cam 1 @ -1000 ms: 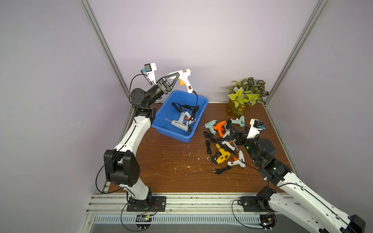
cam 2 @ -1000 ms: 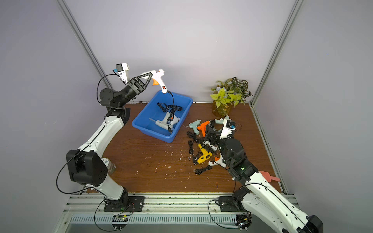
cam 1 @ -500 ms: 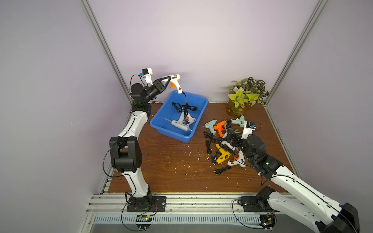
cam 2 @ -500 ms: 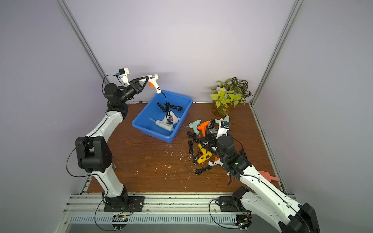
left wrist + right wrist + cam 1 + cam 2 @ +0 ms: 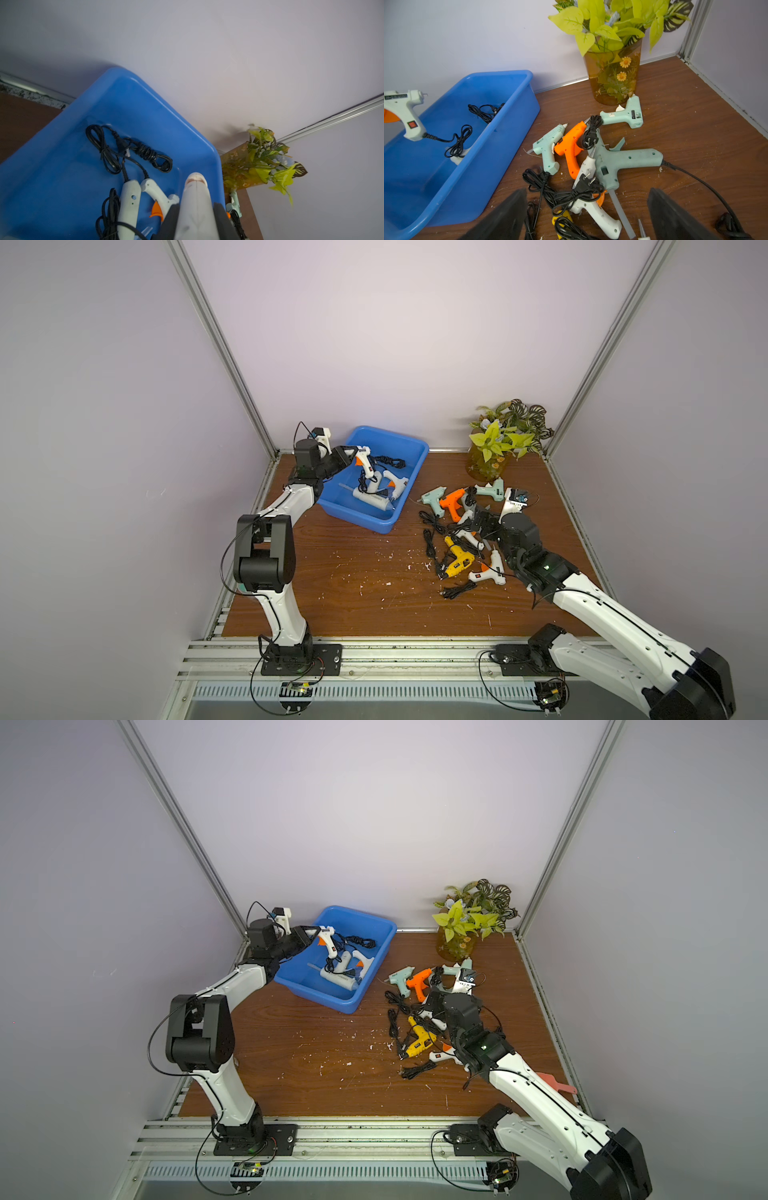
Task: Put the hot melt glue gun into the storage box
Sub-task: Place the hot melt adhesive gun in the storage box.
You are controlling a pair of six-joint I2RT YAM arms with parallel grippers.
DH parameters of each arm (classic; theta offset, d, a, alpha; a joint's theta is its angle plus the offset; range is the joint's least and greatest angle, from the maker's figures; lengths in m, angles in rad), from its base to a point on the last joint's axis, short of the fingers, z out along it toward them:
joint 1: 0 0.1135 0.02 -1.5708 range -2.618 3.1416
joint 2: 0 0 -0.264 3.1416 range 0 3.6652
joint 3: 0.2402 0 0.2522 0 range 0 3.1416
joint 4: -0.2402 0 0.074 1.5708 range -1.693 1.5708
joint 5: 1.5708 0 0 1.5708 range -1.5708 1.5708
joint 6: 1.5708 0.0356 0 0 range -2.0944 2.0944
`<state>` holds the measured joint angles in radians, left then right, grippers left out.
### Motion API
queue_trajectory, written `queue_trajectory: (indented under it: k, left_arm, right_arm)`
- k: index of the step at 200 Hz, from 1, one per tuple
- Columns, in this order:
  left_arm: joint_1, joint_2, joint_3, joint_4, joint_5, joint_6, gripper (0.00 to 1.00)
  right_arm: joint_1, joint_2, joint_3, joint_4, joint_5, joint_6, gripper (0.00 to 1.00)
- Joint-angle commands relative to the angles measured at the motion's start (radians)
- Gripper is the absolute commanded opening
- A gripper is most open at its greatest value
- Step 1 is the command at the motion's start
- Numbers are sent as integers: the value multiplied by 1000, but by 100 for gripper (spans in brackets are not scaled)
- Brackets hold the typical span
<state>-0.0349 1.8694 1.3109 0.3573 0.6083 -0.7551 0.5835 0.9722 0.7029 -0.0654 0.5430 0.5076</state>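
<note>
holding a white hot melt glue gun [image 5: 365,459] by its barrel, the left gripper [image 5: 351,452] is clamped tight on it, the black fingers [image 5: 169,220] pressed to both sides of the body. the gun hangs over the blue storage box [image 5: 353,517], just inside the rim nearest that arm — its barrel runs straight on from the gripper toward the box's far wall, its handle points down, and its black cord [image 5: 456,143] trails down into the box, where other white glue guns [image 5: 395,482] lie. the drop lies straight below the fingers, so letting go looks like all the coming move needs. the right gripper [image 5: 588,194] is spread wide and holds nothing; it hovers above the loose pile [image 5: 461,531] on the wooden table [image 5: 353,580], well apart from the box, over a white glue gun [image 5: 593,209] beside a large mint one [image 5: 623,162]. the left arm is much the nearer to the box.
</note>
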Motion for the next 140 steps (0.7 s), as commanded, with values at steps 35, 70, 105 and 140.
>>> queue_trajectory:
  k: [35, 70, 105, 140]
  left_arm:
    - [-25, 69, -31, -30, -81, 96, 21]
    - [-31, 118, 1, -94, -127, 149, 30]
    - [-40, 150, 36, -172, -181, 204, 42]
    - [-42, 86, 7, -201, -277, 233, 61]
  right_arm:
    - [-137, 51, 33, -119, -136, 82, 91]
    - [-271, 51, -67, -123, -320, 101, 86]
    - [-333, 61, -130, -138, -403, 86, 83]
    - [-366, 76, -157, -165, -456, 59, 79]
